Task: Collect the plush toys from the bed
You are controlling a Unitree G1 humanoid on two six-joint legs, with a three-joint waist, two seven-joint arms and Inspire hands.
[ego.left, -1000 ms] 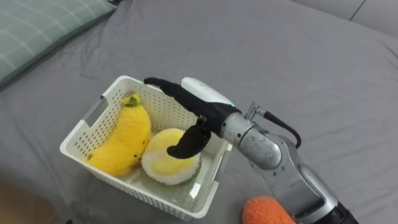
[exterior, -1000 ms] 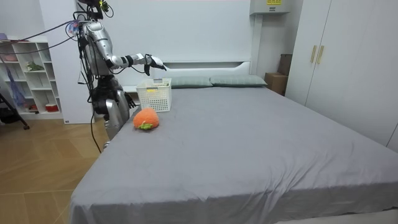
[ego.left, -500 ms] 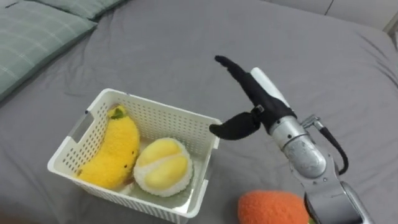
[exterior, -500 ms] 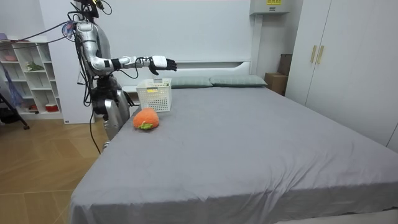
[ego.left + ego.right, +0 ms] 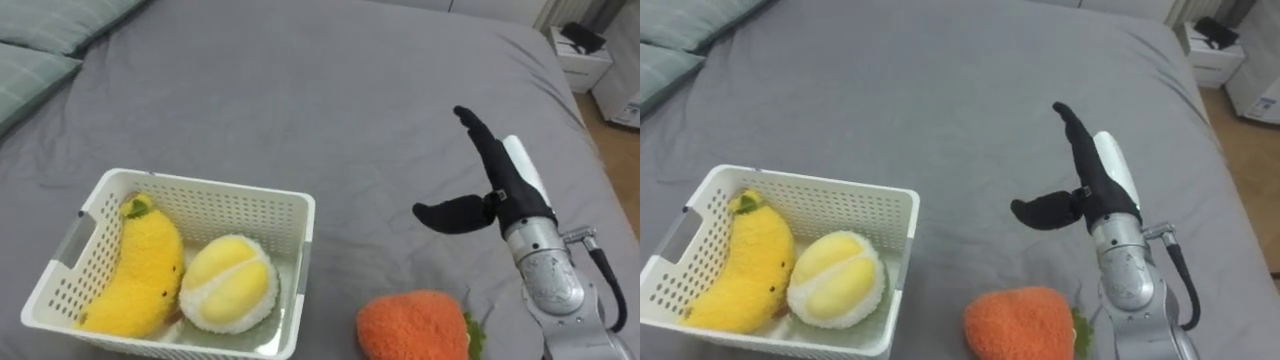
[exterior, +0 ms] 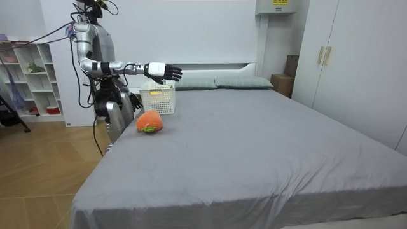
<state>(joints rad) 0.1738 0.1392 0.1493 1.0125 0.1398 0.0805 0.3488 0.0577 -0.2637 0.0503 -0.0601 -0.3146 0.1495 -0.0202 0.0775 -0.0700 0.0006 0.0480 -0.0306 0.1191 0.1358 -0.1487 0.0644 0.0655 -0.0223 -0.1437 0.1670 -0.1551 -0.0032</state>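
Note:
A white slatted basket stands on the grey bed at the lower left. Inside lie a yellow plush banana and a pale yellow round plush fruit. An orange plush strawberry with a green leaf lies on the sheet just right of the basket. My right hand hovers open above the bed, up and to the right of the strawberry, fingers straight, thumb spread, holding nothing.
Grey-green pillows lie at the upper left, near the headboard. A small white nightstand stands past the bed's far right edge. Wide grey sheet stretches beyond the basket. A shelf unit stands behind me.
My right hand has swung away from over the basket to the right, now past the strawberry. The head view has shifted right too.

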